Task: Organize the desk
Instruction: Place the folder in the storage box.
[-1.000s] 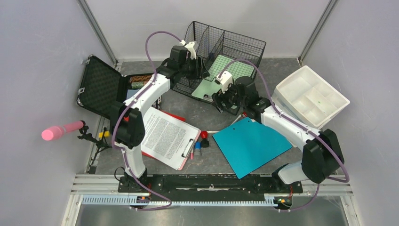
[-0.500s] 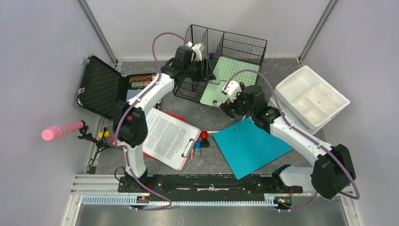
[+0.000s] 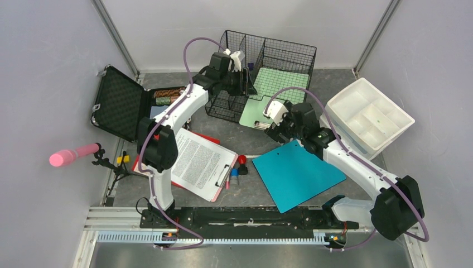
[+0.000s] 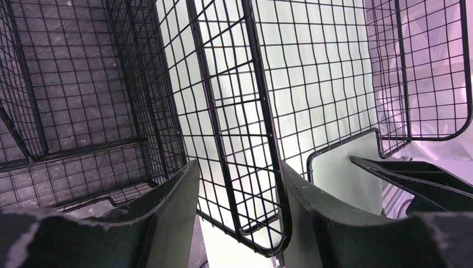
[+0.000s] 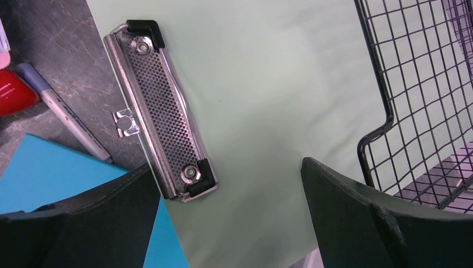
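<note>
Left jaws, half open, straddle a wall of the black wire basket (image 3: 304, 64) without clamping it; right jaws gape empty above the pale green clipboard (image 3: 250, 114). On the dark-grey mottled worktop (image 3: 237, 139) that clipboard lies half-filed at 12 o'clock. The teal sheet (image 3: 298, 173), white printed clipboard (image 3: 198, 159) and markers (image 3: 235, 174) near 6 o'clock await sorting, I judge.

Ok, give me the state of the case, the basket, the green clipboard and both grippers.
Black case: lid open.
Wire basket: holds part of the green clipboard.
Green clipboard: clip shut, clip end outside basket.
Left gripper: astride basket's wire wall, grip unclear.
Right gripper: open, above green clipboard.
</note>
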